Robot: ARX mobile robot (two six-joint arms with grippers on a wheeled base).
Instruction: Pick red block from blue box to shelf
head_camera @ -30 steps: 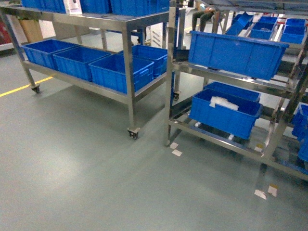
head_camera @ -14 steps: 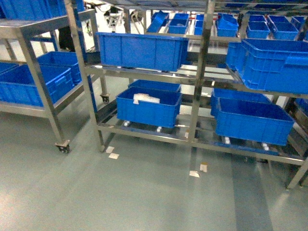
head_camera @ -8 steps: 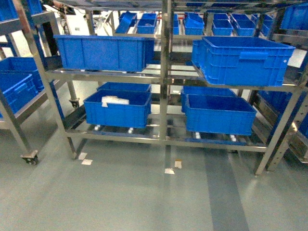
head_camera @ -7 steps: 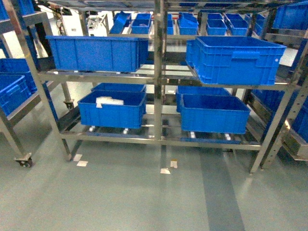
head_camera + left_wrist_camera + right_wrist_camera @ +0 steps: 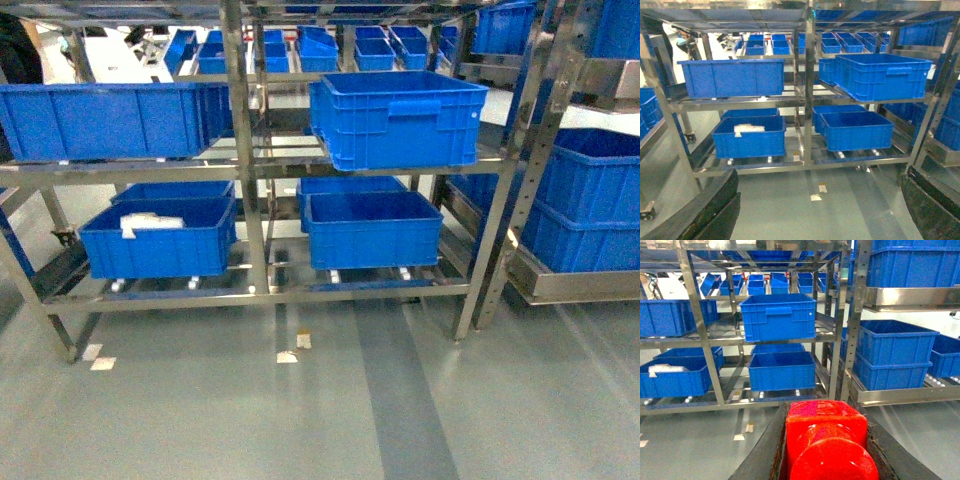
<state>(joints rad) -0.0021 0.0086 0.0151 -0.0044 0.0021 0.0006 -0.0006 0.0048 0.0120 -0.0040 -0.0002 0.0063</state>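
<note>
Red block (image 5: 827, 440), small glossy red plastic brick with a round stud facing the camera: I see it only in my right wrist view, clamped between the two dark fingers (image 5: 762, 450) of the right gripper (image 5: 826, 455), filling the lower middle of that view.

Shelf (image 5: 245, 160), multi-tier shiny stainless-steel rack with perforated uprights: it stands square ahead of me in the head view. Half a second ago its central upright sat at mid-frame; it now lies left of centre, and a second steel rack (image 5: 560, 285) holding stacked crates has come into view on the right.

Bright blue ribbed plastic crate (image 5: 395, 115) on the middle tier, right bay; a wider bright blue crate (image 5: 105, 120) on the same tier, left bay. Both have slid leftward in my head view since the earlier frame.

Two lower bright blue crates: the right one (image 5: 372, 232), and the left one (image 5: 158, 240) with white sheet material (image 5: 148, 222) in it.

Left gripper (image 5: 820, 210): jaws spread wide, the black fingers (image 5: 715, 210) at the bottom corners of the left wrist view, nothing between them.

White paper scraps (image 5: 288, 356) on the grey floor (image 5: 330, 420) before the rack.
</note>
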